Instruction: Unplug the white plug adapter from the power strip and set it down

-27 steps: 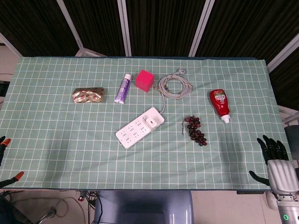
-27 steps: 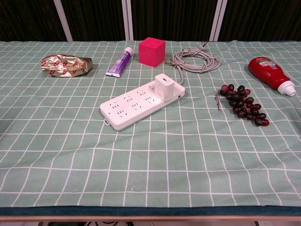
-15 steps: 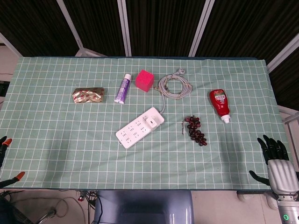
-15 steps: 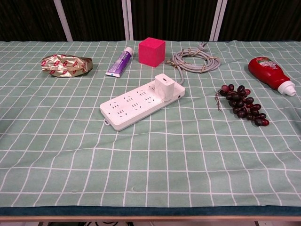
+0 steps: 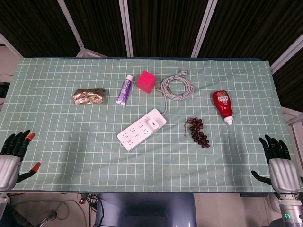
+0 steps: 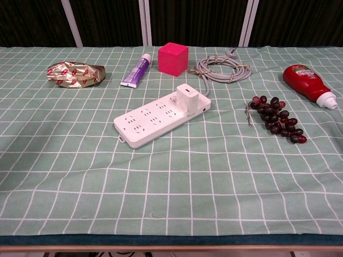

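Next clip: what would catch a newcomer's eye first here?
The long white power strip lies mid-table with the white plug adapter standing in its far-right end. Behind it sits a bright pink cube; a red ketchup bottle lies far right. Both hands rest open at the near corners.

- Left hand (image 5: 10, 158): grey metallic back, black fingers, orange-red tips.
- Right hand (image 5: 279, 166): ribbed silver-grey back, black fingers, and a green light on the wrist below it.
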Tool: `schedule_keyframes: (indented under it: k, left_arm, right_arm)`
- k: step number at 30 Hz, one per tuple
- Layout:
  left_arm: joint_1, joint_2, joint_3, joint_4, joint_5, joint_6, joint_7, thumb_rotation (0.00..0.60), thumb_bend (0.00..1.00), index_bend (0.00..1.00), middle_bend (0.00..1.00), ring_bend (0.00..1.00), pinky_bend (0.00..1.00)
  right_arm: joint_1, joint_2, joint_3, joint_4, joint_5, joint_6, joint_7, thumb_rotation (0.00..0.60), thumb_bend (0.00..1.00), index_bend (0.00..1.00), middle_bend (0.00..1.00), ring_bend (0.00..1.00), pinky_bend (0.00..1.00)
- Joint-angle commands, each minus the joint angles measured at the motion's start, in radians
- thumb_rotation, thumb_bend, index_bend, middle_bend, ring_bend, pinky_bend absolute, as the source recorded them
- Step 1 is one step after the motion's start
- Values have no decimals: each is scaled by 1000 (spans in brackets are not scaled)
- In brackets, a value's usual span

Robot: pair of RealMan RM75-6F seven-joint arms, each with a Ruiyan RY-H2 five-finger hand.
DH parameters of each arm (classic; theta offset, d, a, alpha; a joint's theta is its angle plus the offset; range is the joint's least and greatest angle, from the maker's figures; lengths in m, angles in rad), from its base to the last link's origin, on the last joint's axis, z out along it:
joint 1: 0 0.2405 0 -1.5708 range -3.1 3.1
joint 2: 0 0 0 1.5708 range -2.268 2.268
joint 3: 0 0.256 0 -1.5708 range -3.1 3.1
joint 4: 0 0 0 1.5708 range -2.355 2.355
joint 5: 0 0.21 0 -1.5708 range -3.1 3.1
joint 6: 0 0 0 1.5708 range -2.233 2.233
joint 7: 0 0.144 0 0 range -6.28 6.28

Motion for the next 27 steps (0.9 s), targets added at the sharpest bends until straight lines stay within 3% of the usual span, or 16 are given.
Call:
schedule_keyframes:
  k: [1,8,17,27]
  left_arm:
    - [-70,6,-26,-96,22,-78,102,600,411,0,0,0,67]
    - [-193,-42,-65,-208,-47,-270,294,600,469,9,0,0,71]
    - [-340,-147,-116,-214,-217,-489,468,600,527,54,22,6,116]
    - [-446,-280,-133,-159,-375,-585,605,600,528,86,43,7,116]
  right_arm:
    - [18,11,13,-37,0,-15,-30,600,140,0,0,0,0]
    - [72,36,41,-155,28,-78,-154,600,140,0,0,0,0]
    - [166,42,105,-276,106,-173,-309,600,139,0,0,0,0]
    - [309,17,183,-352,299,-312,-517,600,140,0,0,0,0]
